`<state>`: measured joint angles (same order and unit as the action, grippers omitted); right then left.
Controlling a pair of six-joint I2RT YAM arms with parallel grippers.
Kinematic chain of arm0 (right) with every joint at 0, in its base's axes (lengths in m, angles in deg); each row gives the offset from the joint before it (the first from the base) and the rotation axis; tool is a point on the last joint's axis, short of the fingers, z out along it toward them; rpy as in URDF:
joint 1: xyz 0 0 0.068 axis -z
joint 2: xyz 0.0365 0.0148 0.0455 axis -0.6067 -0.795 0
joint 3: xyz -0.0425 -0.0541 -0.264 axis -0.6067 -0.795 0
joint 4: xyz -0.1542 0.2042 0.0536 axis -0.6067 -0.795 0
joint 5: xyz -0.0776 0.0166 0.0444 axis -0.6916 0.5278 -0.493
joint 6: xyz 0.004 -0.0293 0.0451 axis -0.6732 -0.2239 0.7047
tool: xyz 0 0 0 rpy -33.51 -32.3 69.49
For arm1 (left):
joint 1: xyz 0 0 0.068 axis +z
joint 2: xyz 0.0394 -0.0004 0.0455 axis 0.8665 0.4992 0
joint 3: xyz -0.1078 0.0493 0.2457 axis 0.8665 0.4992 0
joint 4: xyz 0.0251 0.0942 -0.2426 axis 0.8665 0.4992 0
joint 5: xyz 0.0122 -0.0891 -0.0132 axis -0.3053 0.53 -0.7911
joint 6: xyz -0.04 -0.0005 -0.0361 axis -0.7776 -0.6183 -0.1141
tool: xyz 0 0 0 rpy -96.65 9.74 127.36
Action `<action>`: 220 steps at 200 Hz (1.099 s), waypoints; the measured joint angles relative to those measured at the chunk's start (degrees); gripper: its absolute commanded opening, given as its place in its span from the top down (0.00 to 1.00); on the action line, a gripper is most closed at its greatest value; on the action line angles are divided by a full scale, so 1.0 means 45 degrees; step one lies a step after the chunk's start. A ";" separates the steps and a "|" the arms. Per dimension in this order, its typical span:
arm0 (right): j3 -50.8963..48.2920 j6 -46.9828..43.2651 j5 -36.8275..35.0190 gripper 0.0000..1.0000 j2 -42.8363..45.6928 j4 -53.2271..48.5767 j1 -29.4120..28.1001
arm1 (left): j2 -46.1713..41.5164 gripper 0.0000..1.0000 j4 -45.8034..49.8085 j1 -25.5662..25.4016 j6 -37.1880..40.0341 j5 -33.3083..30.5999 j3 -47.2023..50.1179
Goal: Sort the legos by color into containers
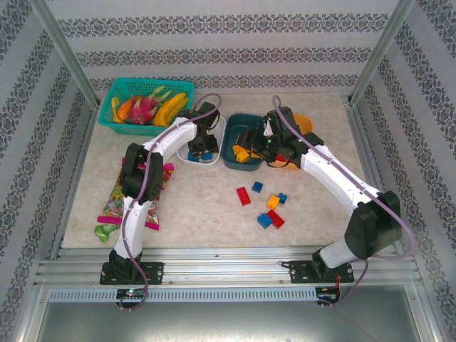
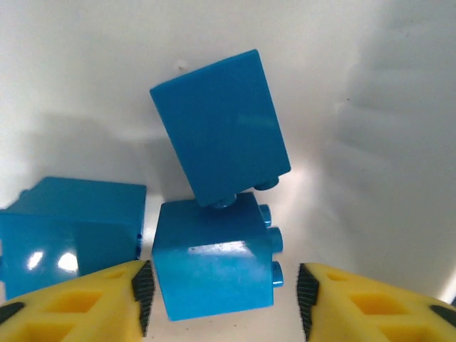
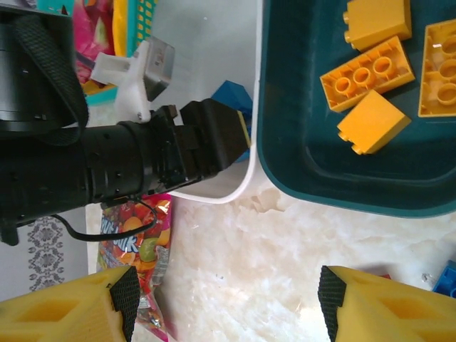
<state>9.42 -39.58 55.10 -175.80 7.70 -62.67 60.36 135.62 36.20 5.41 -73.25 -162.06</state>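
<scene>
Inside the white dish (image 2: 370,142) lie three blue legos. One blue brick (image 2: 214,256) rests between the fingers of my left gripper (image 2: 221,292), which is open with a gap on each side. A second blue brick (image 2: 221,135) leans tilted on top of it, and a third (image 2: 71,228) lies to the left. My right gripper (image 3: 224,299) is open high over the teal dish (image 3: 285,178), which holds several yellow bricks (image 3: 374,121). In the top view the left gripper (image 1: 201,151) is in the white dish (image 1: 187,158) and the right gripper (image 1: 260,158) is over the teal dish (image 1: 229,142).
Loose red (image 1: 244,196), blue (image 1: 257,187) and yellow (image 1: 273,202) bricks lie on the table's middle. The orange dish (image 1: 305,122) sits behind the right arm. A teal fruit basket (image 1: 114,117) stands at the back left. A candy bag (image 1: 114,206) lies by the left arm.
</scene>
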 measured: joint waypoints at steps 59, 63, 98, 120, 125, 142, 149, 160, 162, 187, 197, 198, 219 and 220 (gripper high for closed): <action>0.0976 -0.1039 0.0019 0.31 0.0131 -0.0097 -0.0709 | -0.0301 0.21 0.0185 -0.0005 -0.0049 -0.0068 0.0005; 0.0976 -0.1141 -0.0034 0.31 0.0185 -0.0131 -0.0767 | -0.0432 0.21 0.0204 -0.0005 -0.0058 -0.0087 0.0029; 0.0894 -0.2195 -0.0466 0.31 0.1457 -0.0418 -0.1161 | -0.2579 0.19 0.0272 -0.0165 -0.0272 -0.0151 0.0481; 0.0461 -0.2997 -0.0913 0.31 0.2890 -0.0627 -0.1443 | -0.4566 0.20 0.0131 -0.0588 -0.0680 -0.0165 0.1501; 0.0379 -0.3172 -0.1054 0.32 0.3147 -0.0763 -0.1515 | -0.5085 0.19 -0.0010 -0.0743 -0.0797 -0.0180 0.1914; 0.0112 -0.3711 -0.1486 0.33 0.3691 -0.1384 -0.1812 | -0.6649 0.19 -0.0491 -0.1268 -0.1175 -0.0194 0.3497; -0.0049 -0.3920 -0.1661 0.34 0.3745 -0.1642 -0.1943 | -0.7300 0.19 -0.0767 -0.1501 -0.1316 -0.0189 0.4279; -0.0359 -0.4119 -0.1899 0.34 0.3653 -0.2055 -0.2142 | -0.8315 0.18 -0.1171 -0.1851 -0.1511 -0.0170 0.5629; -0.0427 -0.4158 -0.1953 0.34 0.3604 -0.2132 -0.2195 | -0.8505 0.18 -0.1287 -0.1923 -0.1545 -0.0146 0.5887; -0.1200 -0.4430 -0.2531 0.34 0.2545 -0.3084 -0.2900 | -1.0875 0.14 -0.2142 -0.2647 -0.1977 -0.0029 0.8966; -0.1341 -0.4517 -0.2667 0.35 0.1977 -0.3366 -0.3211 | -1.1968 0.10 -0.2497 -0.2919 -0.2161 0.0010 1.0146; -0.1350 -0.4532 -0.2691 0.35 0.1899 -0.3390 -0.3249 | -1.2050 0.10 -0.2531 -0.2939 -0.2176 0.0005 1.0234; -0.1413 -0.4634 -0.2973 0.36 0.0554 -0.3701 -0.3779 | -1.4576 0.03 -0.2963 -0.3274 -0.2647 0.0107 1.2288; -0.1413 -0.4639 -0.2987 0.36 0.0510 -0.3706 -0.3793 | -1.4756 0.03 -0.2973 -0.3279 -0.2686 0.0102 1.2405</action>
<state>3.06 -60.45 41.66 -173.50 -8.97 -79.74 -6.04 122.24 21.44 -6.67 -72.79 -106.23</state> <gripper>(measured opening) 0.644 0.931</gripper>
